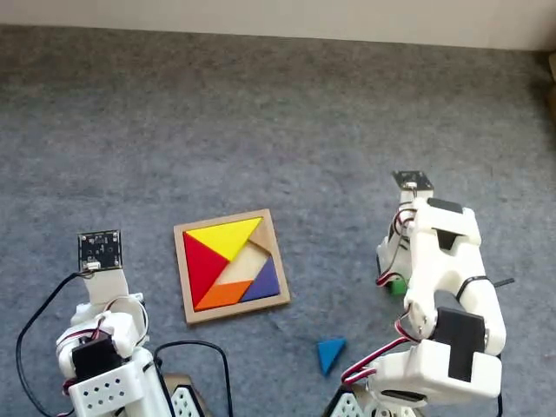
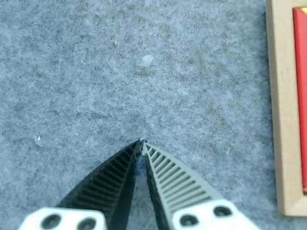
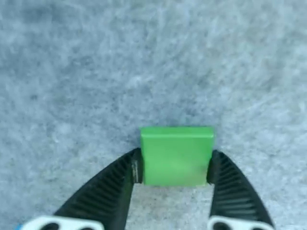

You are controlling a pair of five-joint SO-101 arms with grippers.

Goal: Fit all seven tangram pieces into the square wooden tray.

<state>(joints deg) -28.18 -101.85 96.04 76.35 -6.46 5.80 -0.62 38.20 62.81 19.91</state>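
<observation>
The square wooden tray (image 1: 182, 276) lies on the carpet at centre. It holds a yellow triangle (image 1: 222, 236), a red triangle (image 1: 201, 265), an orange piece (image 1: 224, 295) and a purple triangle (image 1: 265, 282), with bare wood between them. A blue triangle (image 1: 330, 354) lies loose on the carpet, nearer than the tray and to its right. A green square (image 3: 176, 148) sits between the fingers of my right gripper (image 3: 173, 160), which is closing on its two sides, low over the carpet (image 1: 397, 285). My left gripper (image 2: 142, 143) is shut with nothing in it, left of the tray's rim (image 2: 280, 120).
Grey carpet covers the whole table. Open carpet lies between the tray and the right arm (image 1: 447, 278). Cables trail beside the left arm (image 1: 104, 330) at the near edge.
</observation>
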